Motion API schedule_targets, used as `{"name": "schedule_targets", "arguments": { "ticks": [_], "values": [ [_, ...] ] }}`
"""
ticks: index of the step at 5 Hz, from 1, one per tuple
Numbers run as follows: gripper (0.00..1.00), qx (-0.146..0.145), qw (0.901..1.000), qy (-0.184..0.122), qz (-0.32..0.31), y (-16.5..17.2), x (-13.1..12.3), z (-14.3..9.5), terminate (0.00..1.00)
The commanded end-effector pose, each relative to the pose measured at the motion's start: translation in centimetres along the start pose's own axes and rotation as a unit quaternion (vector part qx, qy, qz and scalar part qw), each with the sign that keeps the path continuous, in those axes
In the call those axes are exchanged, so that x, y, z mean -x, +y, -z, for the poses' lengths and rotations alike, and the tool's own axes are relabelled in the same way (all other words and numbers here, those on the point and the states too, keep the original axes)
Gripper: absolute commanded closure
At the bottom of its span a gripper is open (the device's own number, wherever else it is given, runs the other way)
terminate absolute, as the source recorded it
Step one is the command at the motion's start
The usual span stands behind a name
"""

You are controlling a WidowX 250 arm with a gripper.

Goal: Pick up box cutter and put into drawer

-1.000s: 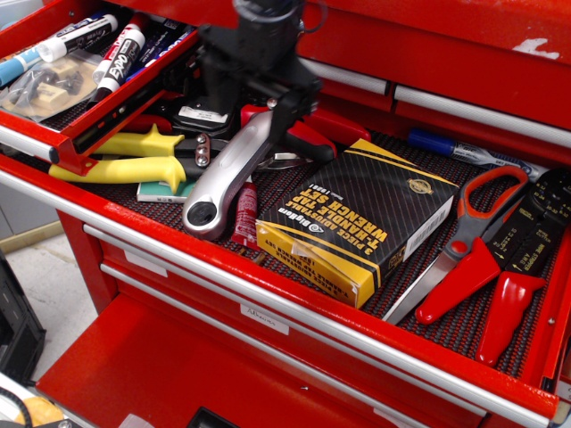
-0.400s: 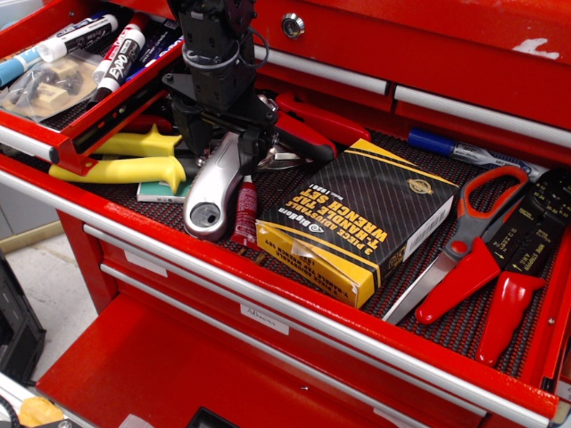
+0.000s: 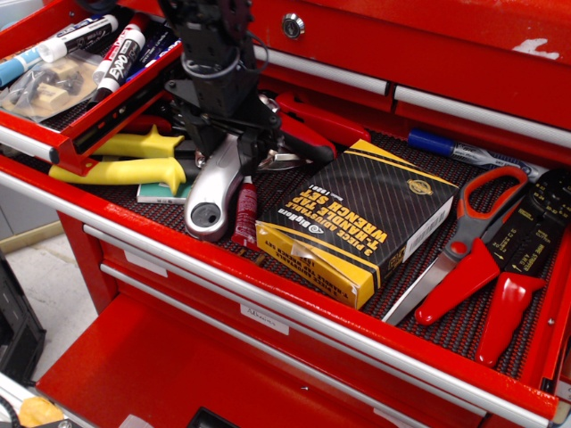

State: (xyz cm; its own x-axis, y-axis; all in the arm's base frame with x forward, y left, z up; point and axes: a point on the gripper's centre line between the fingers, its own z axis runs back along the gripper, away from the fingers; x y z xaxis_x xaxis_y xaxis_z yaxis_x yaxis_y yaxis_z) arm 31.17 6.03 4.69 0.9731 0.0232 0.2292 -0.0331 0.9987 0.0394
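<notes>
The silver-grey box cutter (image 3: 209, 194) lies on the black mesh mat of the wide red drawer, its round dark knob toward the front. My black gripper (image 3: 228, 150) stands over its far end, one finger on each side, shut on it. The cutter still rests low in the wide drawer. The small shallow red drawer (image 3: 114, 113) with a silver rail is open at the upper left, just left of the gripper.
The small drawer holds markers (image 3: 119, 52) and a plastic bag (image 3: 43, 86). Around the cutter lie yellow-handled pliers (image 3: 125, 168), a red tube (image 3: 245, 214), red-handled snips (image 3: 308, 134) and a black-yellow wrench box (image 3: 357, 223). Red scissors (image 3: 464, 259) and a stripper (image 3: 526, 232) lie at right.
My gripper has come down and to the left onto the cutter's far end. The cutter has swung from a diagonal to nearly straight front-to-back and shifted slightly.
</notes>
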Motion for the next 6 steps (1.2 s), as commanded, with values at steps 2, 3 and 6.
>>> {"name": "schedule_targets", "arguments": {
  "ticks": [2, 3, 6],
  "values": [
    [1.0, -0.026, 0.9981, 0.055, -0.001, -0.4, -0.7, -4.6, 0.0],
    [1.0, -0.071, 0.9946, 0.071, 0.027, 1.2, -1.8, -8.4, 0.0],
    [1.0, -0.16, 0.9711, 0.066, 0.165, 12.2, -4.1, -14.7, 0.0]
  ]
}}
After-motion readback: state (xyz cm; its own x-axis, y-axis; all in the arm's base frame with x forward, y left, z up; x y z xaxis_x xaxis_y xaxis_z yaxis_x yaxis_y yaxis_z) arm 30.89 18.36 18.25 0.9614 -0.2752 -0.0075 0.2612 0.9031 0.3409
